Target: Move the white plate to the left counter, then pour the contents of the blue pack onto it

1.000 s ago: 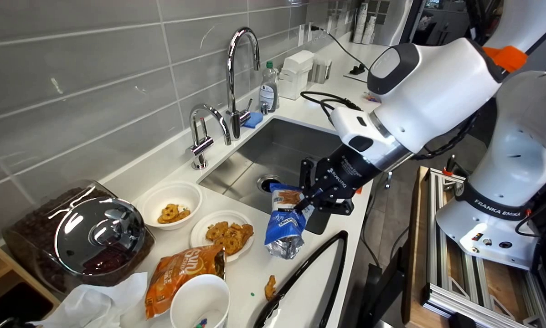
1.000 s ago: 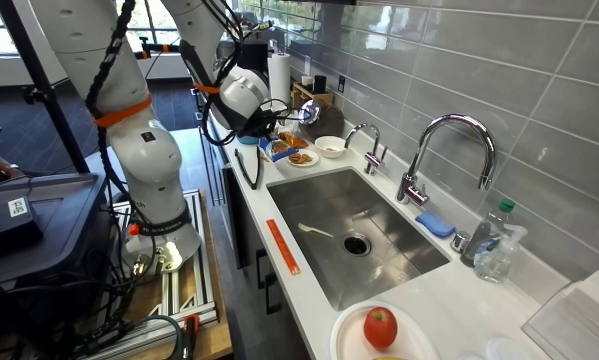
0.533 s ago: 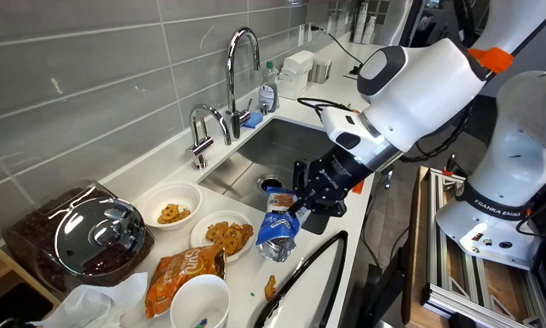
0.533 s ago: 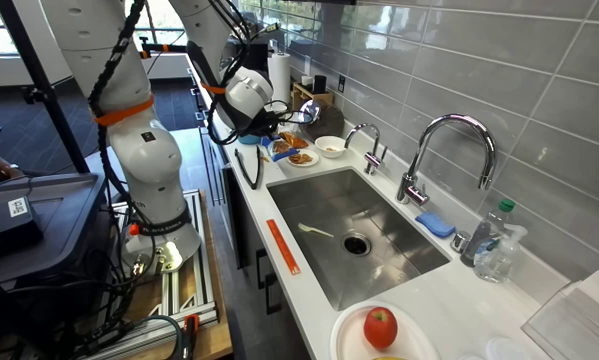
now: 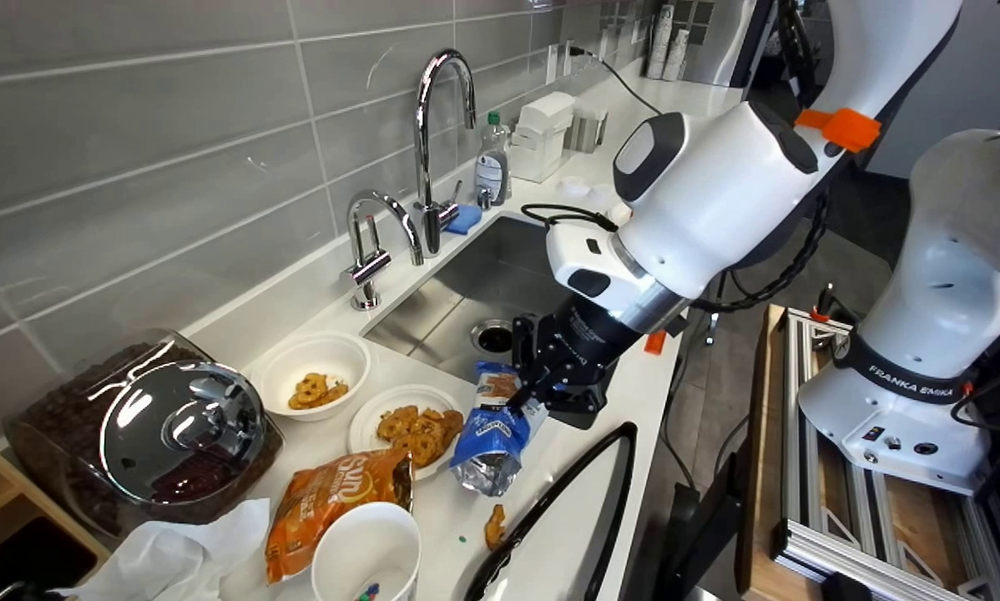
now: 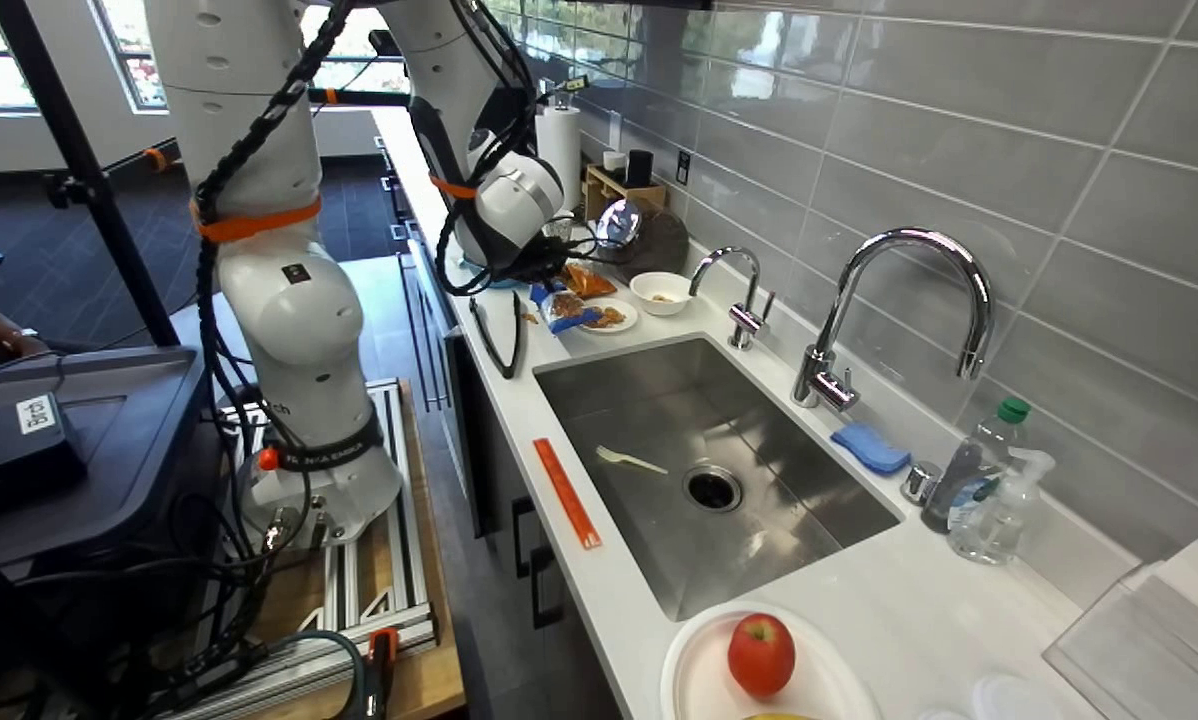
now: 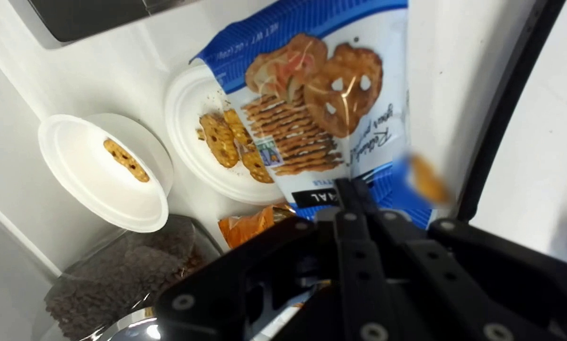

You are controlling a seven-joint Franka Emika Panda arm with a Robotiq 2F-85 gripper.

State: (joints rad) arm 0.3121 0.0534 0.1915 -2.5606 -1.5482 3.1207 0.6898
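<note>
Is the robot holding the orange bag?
No, in an exterior view the gripper is pinching the blue bag, while the orange bag lies on the counter.

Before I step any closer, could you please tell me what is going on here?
The robot arm is holding the blue pack in its end effector, close to the plate, with the pack's silvery end tipped downward. The plate sits on the counter and has pretzels on it. Whether they came from the pack, and what is inside it, I cannot tell.
</note>
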